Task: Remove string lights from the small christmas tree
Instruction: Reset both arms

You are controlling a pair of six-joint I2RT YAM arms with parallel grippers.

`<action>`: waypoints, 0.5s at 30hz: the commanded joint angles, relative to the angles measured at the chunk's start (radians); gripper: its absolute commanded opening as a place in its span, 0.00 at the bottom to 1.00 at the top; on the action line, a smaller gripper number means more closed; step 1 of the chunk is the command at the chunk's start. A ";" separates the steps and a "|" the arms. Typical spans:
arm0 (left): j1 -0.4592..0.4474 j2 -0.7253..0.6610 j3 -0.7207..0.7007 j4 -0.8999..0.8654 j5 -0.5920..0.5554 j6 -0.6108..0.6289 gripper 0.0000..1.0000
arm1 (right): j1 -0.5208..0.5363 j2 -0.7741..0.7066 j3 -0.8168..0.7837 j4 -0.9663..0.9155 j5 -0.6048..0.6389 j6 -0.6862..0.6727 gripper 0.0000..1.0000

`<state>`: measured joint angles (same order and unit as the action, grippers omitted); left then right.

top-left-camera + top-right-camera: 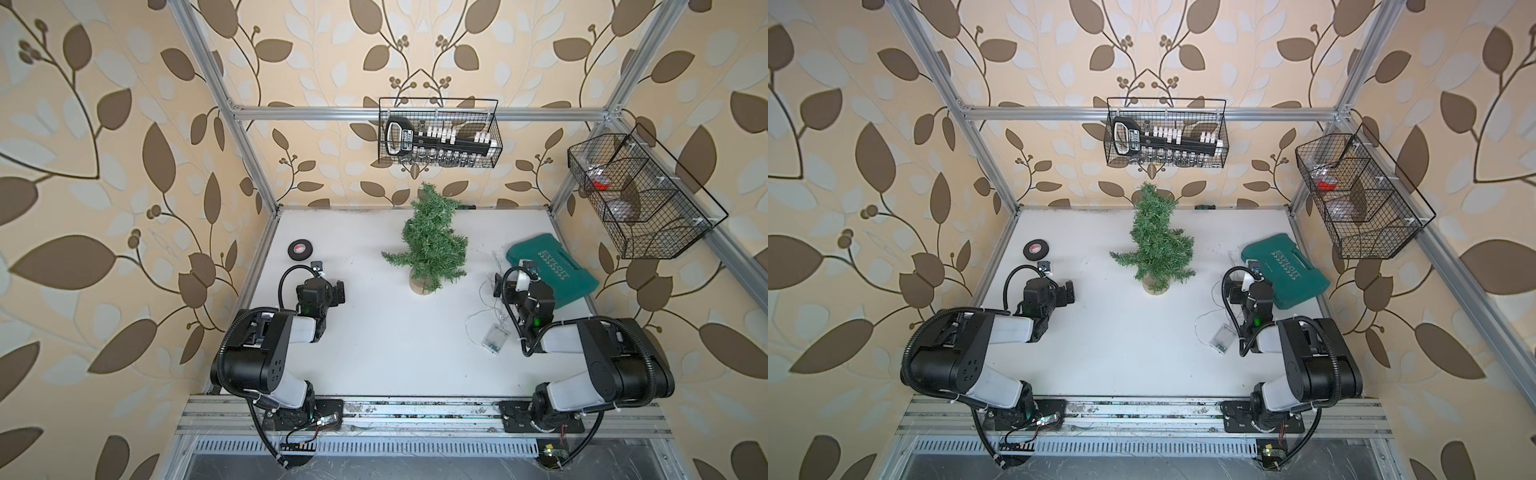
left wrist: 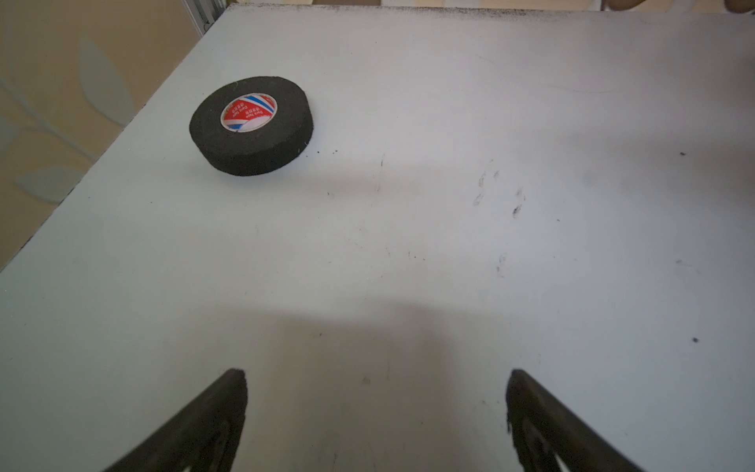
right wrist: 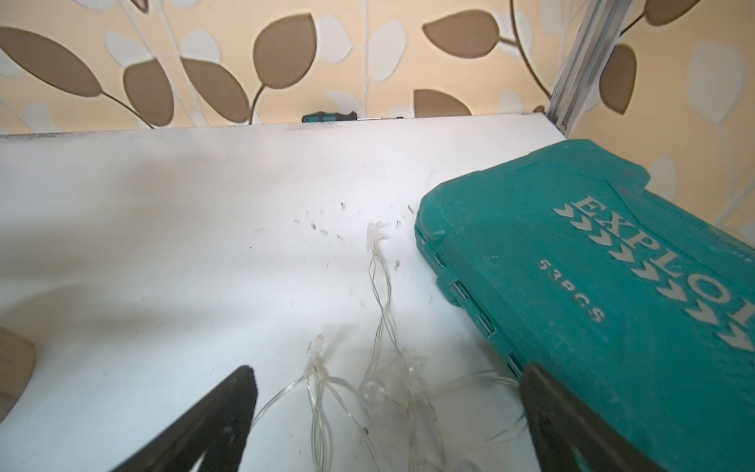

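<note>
The small christmas tree (image 1: 428, 245) (image 1: 1158, 249) stands upright on its wooden disc base at mid-table, with no wire visible on its branches. The string lights lie loose on the table to its right. Their clear battery box (image 1: 493, 338) (image 1: 1221, 339) rests beside the right arm. In the right wrist view, thin wire and clear bulbs (image 3: 371, 393) lie between and ahead of the fingers. My right gripper (image 3: 388, 375) (image 1: 497, 286) hangs open over them, holding nothing. My left gripper (image 2: 376, 376) (image 1: 340, 292) stands open over bare table, left of the tree.
A black tape roll (image 1: 300, 251) (image 2: 251, 124) lies near the table's left edge. A green tool case (image 1: 552, 270) (image 3: 613, 306) sits right beside the right gripper. A screwdriver (image 3: 329, 117) lies at the back edge. Wire baskets (image 1: 438, 133) (image 1: 640, 195) hang on the frame.
</note>
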<state>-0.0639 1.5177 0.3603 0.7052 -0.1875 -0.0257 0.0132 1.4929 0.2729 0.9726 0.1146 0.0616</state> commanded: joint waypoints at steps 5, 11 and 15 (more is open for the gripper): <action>0.009 -0.023 0.019 0.051 -0.006 0.000 0.99 | 0.004 0.000 0.005 0.043 -0.007 -0.011 1.00; 0.009 -0.023 0.018 0.051 -0.006 0.000 0.99 | 0.004 0.004 0.008 0.040 -0.007 -0.011 1.00; 0.007 -0.024 0.018 0.051 -0.006 0.000 0.99 | 0.004 0.002 0.006 0.041 -0.007 -0.011 1.00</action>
<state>-0.0639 1.5173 0.3603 0.7082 -0.1875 -0.0261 0.0132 1.4929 0.2729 0.9913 0.1146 0.0586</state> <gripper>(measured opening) 0.989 0.997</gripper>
